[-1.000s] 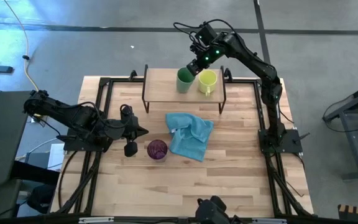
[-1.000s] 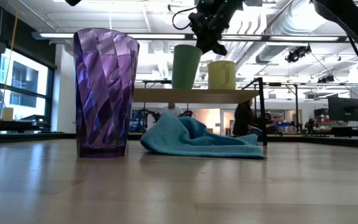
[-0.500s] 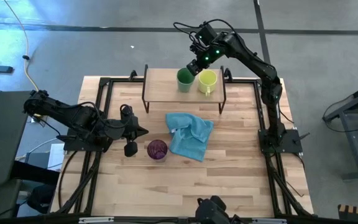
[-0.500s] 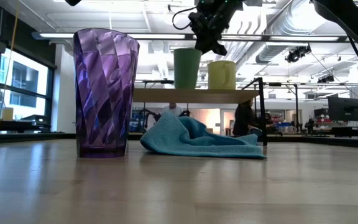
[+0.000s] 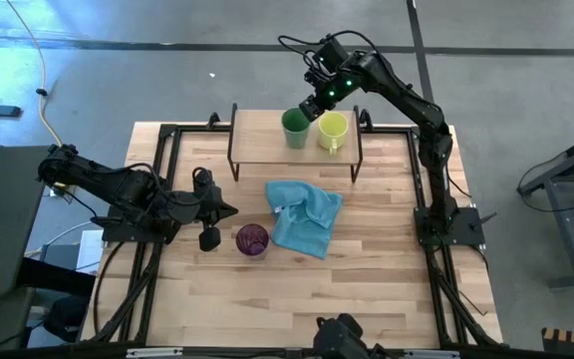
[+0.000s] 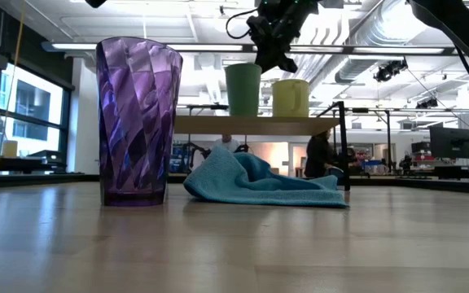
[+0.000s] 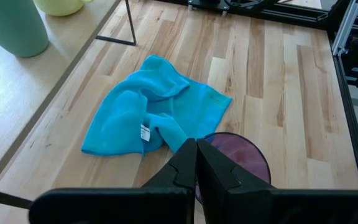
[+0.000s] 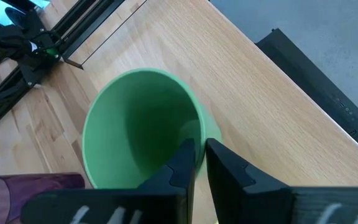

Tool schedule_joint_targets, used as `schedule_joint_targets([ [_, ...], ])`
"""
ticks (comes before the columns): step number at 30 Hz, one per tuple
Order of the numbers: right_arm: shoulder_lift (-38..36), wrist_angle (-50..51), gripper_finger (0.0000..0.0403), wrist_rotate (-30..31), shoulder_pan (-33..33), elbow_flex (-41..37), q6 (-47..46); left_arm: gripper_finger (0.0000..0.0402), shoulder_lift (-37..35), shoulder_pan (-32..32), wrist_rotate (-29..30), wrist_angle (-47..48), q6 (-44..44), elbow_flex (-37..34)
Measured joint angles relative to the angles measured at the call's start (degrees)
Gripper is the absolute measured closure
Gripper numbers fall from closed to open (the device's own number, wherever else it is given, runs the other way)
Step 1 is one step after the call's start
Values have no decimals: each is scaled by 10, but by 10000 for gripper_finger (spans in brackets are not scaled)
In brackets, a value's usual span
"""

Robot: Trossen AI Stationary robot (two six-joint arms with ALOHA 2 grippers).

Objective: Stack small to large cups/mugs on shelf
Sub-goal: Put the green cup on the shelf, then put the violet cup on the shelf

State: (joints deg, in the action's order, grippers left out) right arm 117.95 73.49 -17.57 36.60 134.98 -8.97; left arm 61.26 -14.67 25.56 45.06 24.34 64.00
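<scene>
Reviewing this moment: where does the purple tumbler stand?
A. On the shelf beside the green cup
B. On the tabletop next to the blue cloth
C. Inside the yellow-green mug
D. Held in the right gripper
B: the purple tumbler stands upright on the tabletop just beside the blue cloth, while only the green cup and yellow-green mug are on the shelf.

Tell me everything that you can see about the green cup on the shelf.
The green cup is a plain, opaque, matte cup without a handle, slightly wider at the rim, apparently plastic and empty. It stands upright on the shelf, just beside the yellow-green mug. The right end effector is at its rim, one finger inside the wall and one outside, slightly parted.
</scene>
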Motion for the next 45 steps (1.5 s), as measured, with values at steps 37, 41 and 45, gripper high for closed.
schedule_joint_targets([
  [37, 0, -5, 321, 0, 5, 0, 4, 401, 0, 0, 0, 0, 1, 0],
  [41, 0, -4, 321, 4, 8, 0, 4, 401, 0, 0, 0, 0, 1, 0],
  [45, 0, -4, 321, 5, 12, 0, 4, 401, 0, 0, 0, 0, 1, 0],
])
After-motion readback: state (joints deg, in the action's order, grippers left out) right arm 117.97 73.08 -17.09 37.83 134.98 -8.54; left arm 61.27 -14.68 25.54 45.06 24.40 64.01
